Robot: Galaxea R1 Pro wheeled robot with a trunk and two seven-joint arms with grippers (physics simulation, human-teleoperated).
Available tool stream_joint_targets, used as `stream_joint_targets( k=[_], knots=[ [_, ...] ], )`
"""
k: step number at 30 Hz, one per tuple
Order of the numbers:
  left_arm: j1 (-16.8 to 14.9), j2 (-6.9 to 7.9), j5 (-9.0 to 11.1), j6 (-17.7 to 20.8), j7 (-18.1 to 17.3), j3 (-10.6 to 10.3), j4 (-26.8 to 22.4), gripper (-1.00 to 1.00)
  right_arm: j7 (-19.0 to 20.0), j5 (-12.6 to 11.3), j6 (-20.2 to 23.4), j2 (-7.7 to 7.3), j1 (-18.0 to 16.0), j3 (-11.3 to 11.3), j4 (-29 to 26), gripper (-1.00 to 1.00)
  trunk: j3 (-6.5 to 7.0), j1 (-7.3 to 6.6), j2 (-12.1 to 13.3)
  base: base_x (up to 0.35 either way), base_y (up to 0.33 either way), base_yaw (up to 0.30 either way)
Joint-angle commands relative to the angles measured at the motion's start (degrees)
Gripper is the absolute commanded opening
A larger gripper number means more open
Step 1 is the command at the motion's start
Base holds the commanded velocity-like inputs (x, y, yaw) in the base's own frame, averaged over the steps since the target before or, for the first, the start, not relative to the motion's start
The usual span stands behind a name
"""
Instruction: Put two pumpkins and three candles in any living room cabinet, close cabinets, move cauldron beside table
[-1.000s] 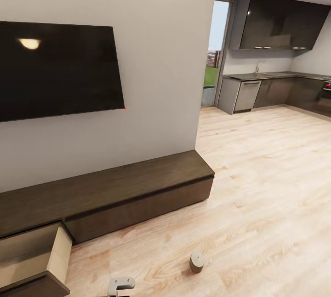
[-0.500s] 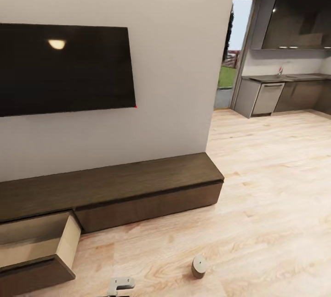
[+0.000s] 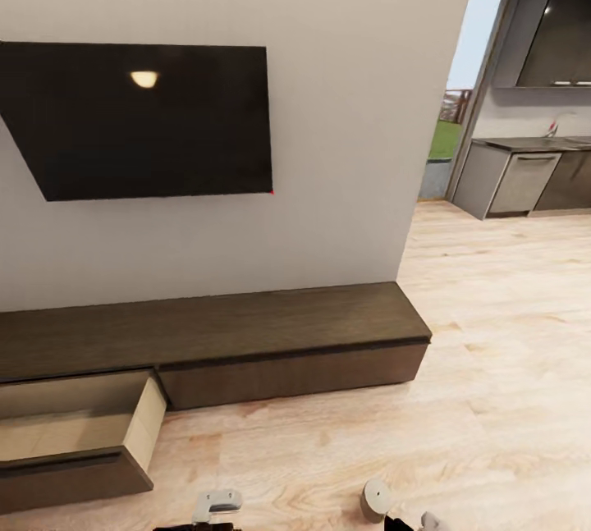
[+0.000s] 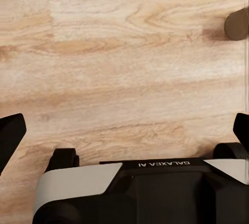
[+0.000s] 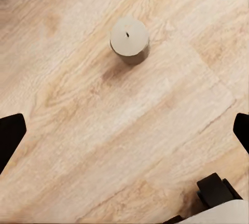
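One beige candle (image 3: 376, 501) stands upright on the wood floor in front of the cabinet (image 3: 287, 326), a long low dark-brown unit under the wall TV. The cabinet's left drawer (image 3: 78, 441) is pulled out, and the pale beige inside that shows holds nothing. The right wrist view looks down on the candle (image 5: 129, 40), which lies ahead of my right gripper (image 5: 124, 130); that gripper is open with nothing in it. My left gripper (image 4: 124, 130) is open over bare floor, with the candle (image 4: 237, 23) off to one side. The pumpkins, cauldron and table are out of view.
A black TV (image 3: 148, 116) hangs on the white wall above the cabinet. To the right the floor runs on to a kitchen with dark units (image 3: 525, 178) and a glass door. My own base (image 4: 140, 187) shows below the left gripper.
The head camera has turned left, so the TV, the cabinet and the kitchen sit further right in the picture. More of the open drawer shows. The candle sits lower in the picture.
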Motion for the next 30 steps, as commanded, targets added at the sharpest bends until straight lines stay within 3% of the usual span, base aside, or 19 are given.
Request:
stream_joint_targets(
  k=[1, 3, 6, 8, 10, 14, 22, 25, 30],
  knots=[
    [0.0, 0.06, 0.02, 1.01, 0.0, 0.1, -1.39, 1.0, -1.39, 0.71, 0.36, 0.34, 0.0, 1.5, -1.08, 1.0, -0.01, 0.0, 0.0, 0.009, 0.0, 0.027],
    [0.0, 0.22, 0.15, 3.88, -0.03, 0.29, -3.9, 1.0, -4.73, 1.31, 2.06, 1.32, -0.19, 3.28, -2.91, 1.0, -0.01, 0.0, 0.0, 0.006, 0.0, 0.018],
    [0.0, 0.45, 0.34, 10.4, -0.07, 1.07, -8.22, 1.0, -13.04, 1.76, 9.92, 3.2, -1.48, 4.67, -5.82, 1.0, -0.02, 0.0, 0.0, 0.002, 0.0, 0.006],
    [0.0, 0.46, 0.44, 14.25, -0.08, 3.18, -11.04, 1.0, -18.39, 1.8, 17.16, 3.98, -4.19, 5.03, -7.89, 1.0, -0.02, 0.0, 0.0, 0.001, 0.0, 0.002],
    [0.02, 0.47, 0.48, 15.73, -0.08, 4.78, -12.39, 1.0, -20.66, 1.55, 20.47, 4.52, -6.23, 5.18, -8.88, 1.0, -0.02, 0.0, 0.0, 0.0, 0.0, 0.001],
    [0.01, 0.47, 0.56, 18.21, -0.09, 6.87, -13.67, 1.0, -21.76, 1.26, 22.39, 4.84, -7.48, 5.33, -9.47, 1.0, -0.38, 0.44, -0.8, 0.0, 0.0, 0.0],
    [0.03, 0.44, 0.58, 19.91, -0.09, 7.45, -15.23, 1.0, -21.13, 1.89, 22.65, 4.84, -7.8, 5.56, -9.67, 1.0, -1.81, 2.2, -4.01, 0.0, 0.0, 0.0],
    [0.01, 0.32, 0.65, 21.52, -0.09, 10.41, -17.86, 1.0, -20.83, 1.95, 22.7, 5.18, -8.14, 5.53, -10.01, 1.0, -2.35, 2.86, -5.21, 0.0, 0.0, 0.0],
    [-0.09, 0.37, 0.59, 21.78, -0.09, 12.6, -18.84, 1.0, -20.77, 1.99, 22.91, 5.97, -9.94, 5.61, -10.18, 1.0, -3.25, 3.95, -7.22, 0.0, 0.0, 0.0]
  ],
)
